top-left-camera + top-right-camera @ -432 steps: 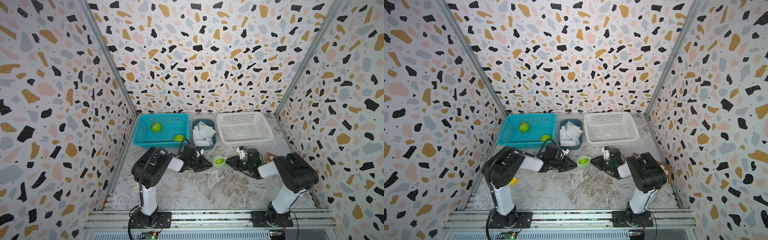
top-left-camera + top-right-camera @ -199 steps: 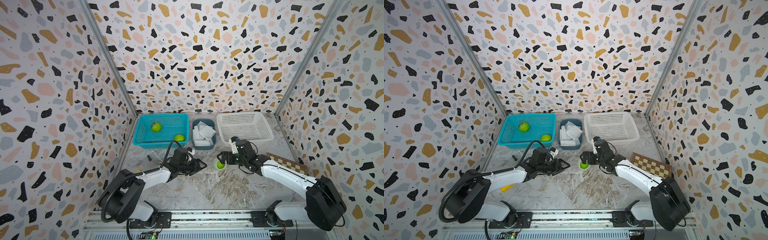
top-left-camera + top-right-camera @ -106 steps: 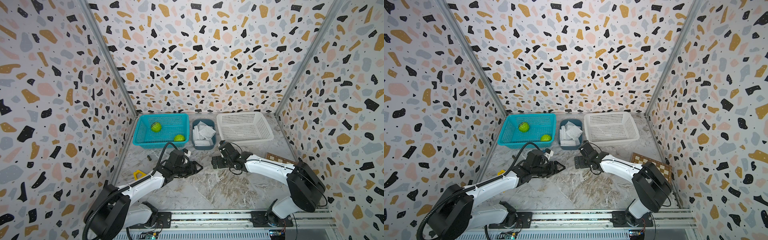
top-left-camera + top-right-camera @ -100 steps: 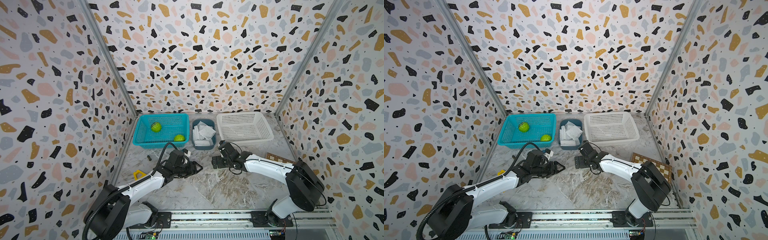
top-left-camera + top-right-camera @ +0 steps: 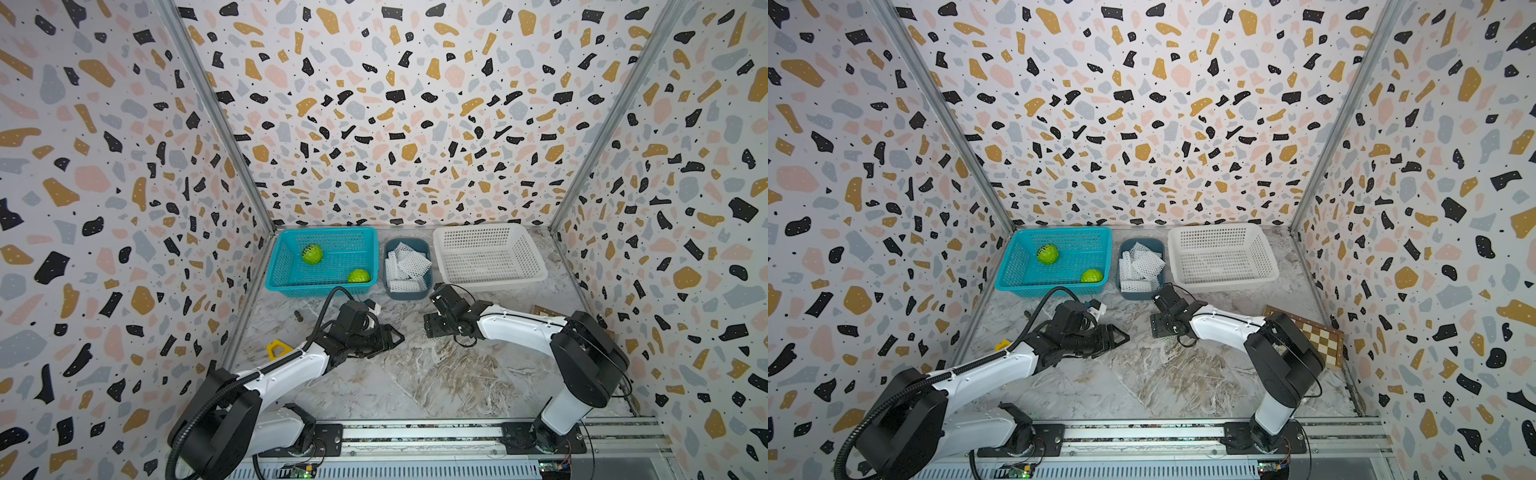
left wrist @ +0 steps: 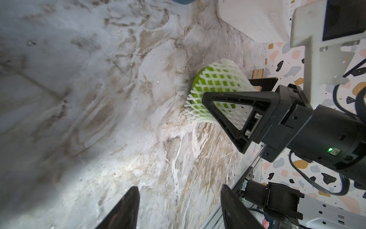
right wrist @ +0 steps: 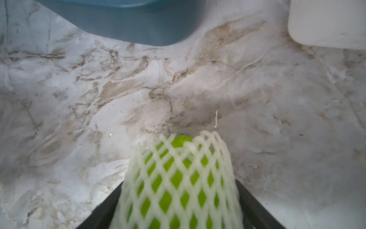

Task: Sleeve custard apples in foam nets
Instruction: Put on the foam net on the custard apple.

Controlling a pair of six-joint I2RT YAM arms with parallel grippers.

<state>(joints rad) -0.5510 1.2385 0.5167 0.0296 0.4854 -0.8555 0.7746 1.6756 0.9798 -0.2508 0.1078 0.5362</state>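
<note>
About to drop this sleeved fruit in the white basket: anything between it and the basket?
Nothing visible. Bare marble lies between the sleeved custard apple in the right pincer and the white basket; only its near wall must be cleared.

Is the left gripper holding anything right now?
No, the left gripper stands open over bare tabletop; the netted custard apple sits in the right gripper.

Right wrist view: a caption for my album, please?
Custard apple, sleeved in a foam net, inside the right tool, marble table beyond.

No text, label or number can be read anywhere, though the blurred wrist views may hide some.
</note>
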